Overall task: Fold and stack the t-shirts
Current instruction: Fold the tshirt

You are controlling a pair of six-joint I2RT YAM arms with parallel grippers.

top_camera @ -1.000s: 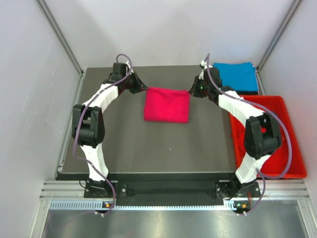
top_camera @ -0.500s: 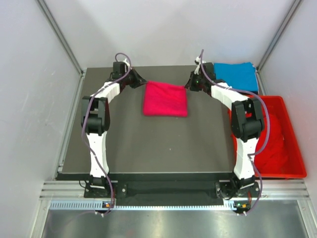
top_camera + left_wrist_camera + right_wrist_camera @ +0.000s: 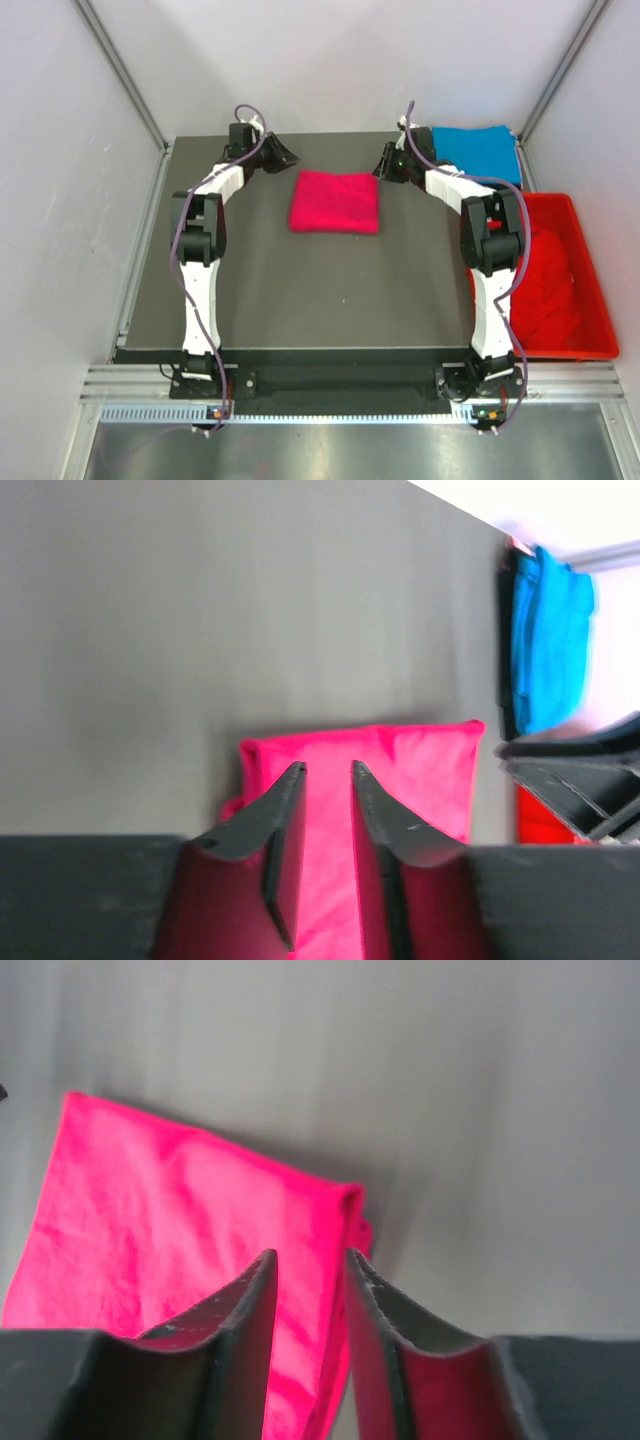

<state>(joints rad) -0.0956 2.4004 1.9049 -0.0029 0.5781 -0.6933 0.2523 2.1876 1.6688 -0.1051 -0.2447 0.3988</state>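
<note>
Fingers (image 3: 283, 820) on both grippers sit narrowly parted, empty — left gripper (image 3: 290, 159) and right gripper (image 3: 384, 166) flank the pink tee (image 3: 335, 201) at its far corners. We judge the right nearer the blue tee (image 3: 478, 153).

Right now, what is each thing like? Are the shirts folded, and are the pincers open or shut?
Bright pink cotton t-shirt: folded into a flat square, lying between the two pincers.
Sky blue cotton t-shirt: folded, at the far right.
Red cotton t-shirts: crumpled, not folded, inside the crate.
Red plastic crate: upright, holding the red shirts.
Left pincer: a little open, holding nothing.
Right pincer: a little open, holding nothing.
</note>
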